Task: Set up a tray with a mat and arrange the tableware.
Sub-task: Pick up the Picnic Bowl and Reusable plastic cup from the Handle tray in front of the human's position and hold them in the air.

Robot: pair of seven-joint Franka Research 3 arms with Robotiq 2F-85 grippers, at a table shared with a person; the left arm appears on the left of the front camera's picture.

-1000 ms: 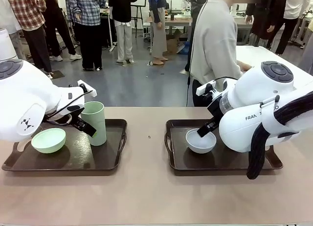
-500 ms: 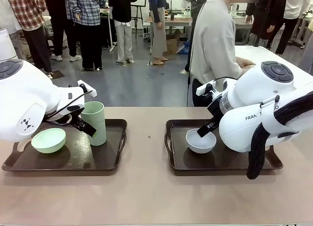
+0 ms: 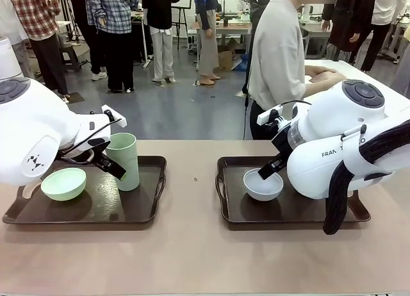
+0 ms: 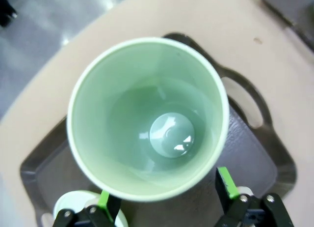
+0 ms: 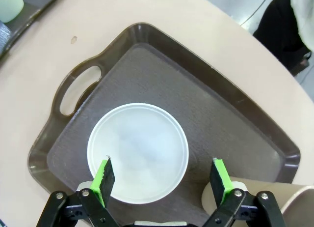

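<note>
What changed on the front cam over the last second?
A bystander at the back left shifted, and the person's forearm moved, stretching toward picture right over the white table behind. Nothing grasped or released. The left end effector at the green cup and the right end effector at the white bowl stay open and still.

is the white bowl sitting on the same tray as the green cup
No, the white bowl sits on the right tray, while the green cup stands on the left tray.
</note>
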